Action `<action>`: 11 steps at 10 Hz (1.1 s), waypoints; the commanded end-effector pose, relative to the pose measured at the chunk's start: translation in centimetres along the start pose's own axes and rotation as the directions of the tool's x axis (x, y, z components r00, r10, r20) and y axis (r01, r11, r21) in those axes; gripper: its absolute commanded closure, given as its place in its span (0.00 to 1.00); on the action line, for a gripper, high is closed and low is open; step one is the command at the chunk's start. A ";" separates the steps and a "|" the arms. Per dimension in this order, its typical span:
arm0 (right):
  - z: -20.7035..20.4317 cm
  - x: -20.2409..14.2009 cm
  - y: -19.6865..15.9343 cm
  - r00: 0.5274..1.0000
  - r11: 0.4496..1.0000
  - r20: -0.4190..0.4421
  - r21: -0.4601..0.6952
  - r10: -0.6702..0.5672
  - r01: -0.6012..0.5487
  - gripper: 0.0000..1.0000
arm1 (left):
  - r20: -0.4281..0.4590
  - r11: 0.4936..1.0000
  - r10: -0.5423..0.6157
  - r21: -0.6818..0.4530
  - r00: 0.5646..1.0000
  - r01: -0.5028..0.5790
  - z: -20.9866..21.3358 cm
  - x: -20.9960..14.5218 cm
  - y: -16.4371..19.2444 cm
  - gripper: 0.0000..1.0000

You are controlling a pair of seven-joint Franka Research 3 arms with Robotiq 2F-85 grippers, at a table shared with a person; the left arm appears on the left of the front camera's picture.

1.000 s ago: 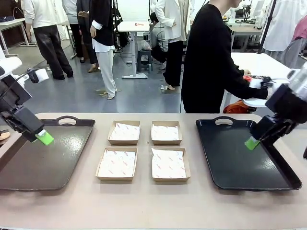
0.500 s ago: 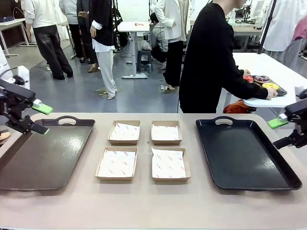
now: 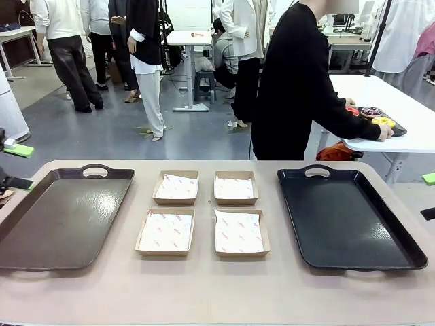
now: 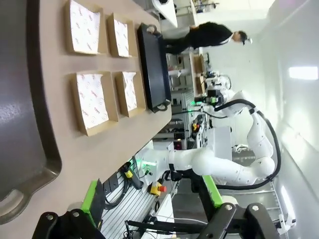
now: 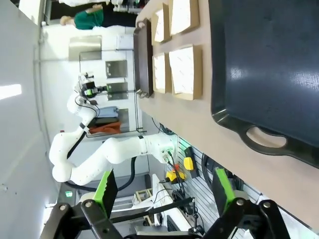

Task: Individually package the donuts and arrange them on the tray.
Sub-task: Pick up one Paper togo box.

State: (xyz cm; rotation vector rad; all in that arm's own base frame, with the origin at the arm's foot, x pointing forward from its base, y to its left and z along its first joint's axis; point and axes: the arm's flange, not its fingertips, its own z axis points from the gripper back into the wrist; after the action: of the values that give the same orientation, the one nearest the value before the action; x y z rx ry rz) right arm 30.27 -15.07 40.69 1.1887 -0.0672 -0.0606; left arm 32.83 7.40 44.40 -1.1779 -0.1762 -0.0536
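On the beige tabletop [image 3: 204,292] four paper-lined brown cardboard boxes [image 3: 165,252] sat empty, colourful ring donuts [image 3: 370,114] lay on the far white side table [image 3: 370,88], left gripper [image 4: 152,196] and right gripper [image 5: 164,186] gaped wide, so best hold clear until delivery

We count 2 dark trays on the table: a left tray [image 3: 61,217] and a right tray [image 3: 346,217]. Between them lie 4 cardboard boxes [image 3: 166,231], in 2 rows of 2 (each lined with white paper). At the upper right we make out 3 donuts [image 3: 371,111].
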 end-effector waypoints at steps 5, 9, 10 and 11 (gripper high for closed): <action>1.8 -1.0 -1.4 0.999 1.000 0.044 0.024 0.006 -0.007 0.00 | 0.062 1.000 0.024 -0.014 0.998 -0.023 2.7 -1.0 1.1 0.00; 1.8 -1.0 -1.4 0.999 1.000 0.044 0.024 0.006 -0.007 0.00 | 0.062 1.000 0.024 -0.014 0.998 -0.023 2.7 -1.0 1.1 0.00; 1.8 -1.0 -1.4 0.999 1.000 0.044 0.024 0.006 -0.007 0.00 | 0.062 1.000 0.024 -0.014 0.998 -0.023 2.7 -1.0 1.1 0.00; 1.8 -1.0 -1.4 0.999 1.000 0.044 0.024 0.006 -0.007 0.00 | 0.062 1.000 0.024 -0.014 0.998 -0.023 2.7 -1.0 1.1 0.00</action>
State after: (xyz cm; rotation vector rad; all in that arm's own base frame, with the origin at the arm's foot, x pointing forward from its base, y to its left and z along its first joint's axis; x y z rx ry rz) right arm 29.08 -17.16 40.09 1.2010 -0.1089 -0.0770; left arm 31.74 10.22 44.30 -1.1819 -0.2092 0.0016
